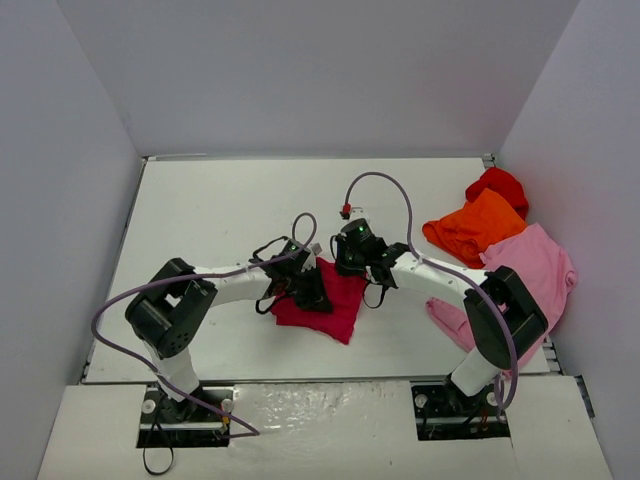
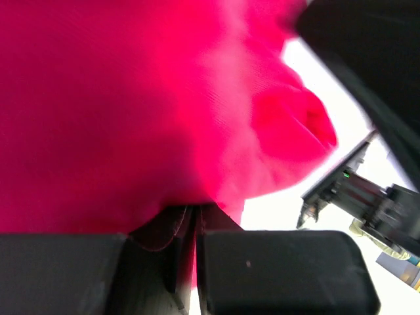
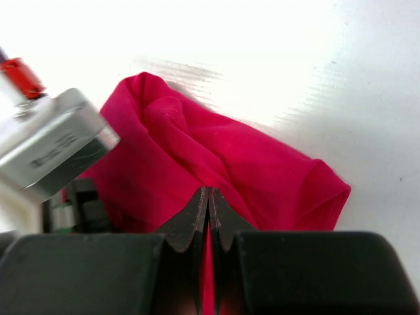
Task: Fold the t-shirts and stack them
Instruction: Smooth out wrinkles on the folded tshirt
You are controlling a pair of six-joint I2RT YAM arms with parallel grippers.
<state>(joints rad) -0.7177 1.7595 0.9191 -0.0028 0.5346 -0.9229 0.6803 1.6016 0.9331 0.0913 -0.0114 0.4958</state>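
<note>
Now the white table (image 1: 230,200) carries the soft crimson-magenta cloth t-shirt (image 1: 338,308) at its centre, directly between the arms. Both claws are fully closed: the left gripper (image 1: 308,287) is over the middle, the right gripper (image 1: 352,262) over the right end, the left much nearer the cloth.

A white table (image 1: 230,200) fills the middle, matte and evenly lit. Plain and pale grey, a back wall (image 1: 320,70) stands at 12 o'clock, a left wall (image 1: 50,200) at 9, a right wall (image 1: 600,150) at 3. At 6, a glossy white panel (image 1: 320,420) catches glare.
</note>
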